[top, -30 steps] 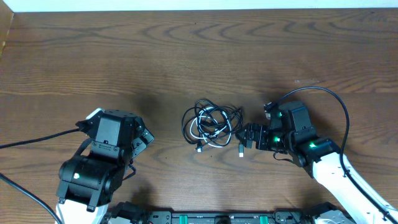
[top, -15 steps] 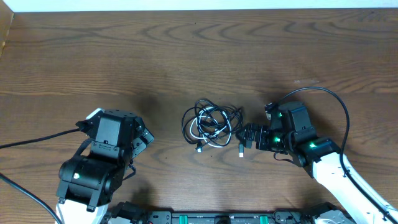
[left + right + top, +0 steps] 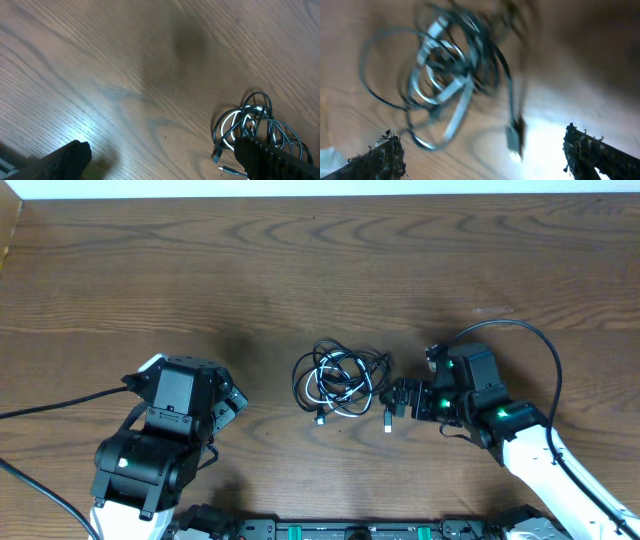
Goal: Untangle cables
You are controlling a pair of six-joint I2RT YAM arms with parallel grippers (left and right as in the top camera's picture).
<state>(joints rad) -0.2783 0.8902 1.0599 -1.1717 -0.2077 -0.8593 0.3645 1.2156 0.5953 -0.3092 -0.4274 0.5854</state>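
Observation:
A tangle of thin black cables and one white cable lies on the wooden table at its middle. It also shows in the left wrist view and, blurred, in the right wrist view. A plug lies at the tangle's right, between my right fingers in the right wrist view. My right gripper is open and empty just right of the tangle. My left gripper is open and empty, well left of the tangle.
A thick black cable loops over the right arm. Another thick black cable runs off the left edge. A rail lines the table's front edge.
The right gripper has edged very slightly; the cables have not visibly moved. The left arm has not moved.

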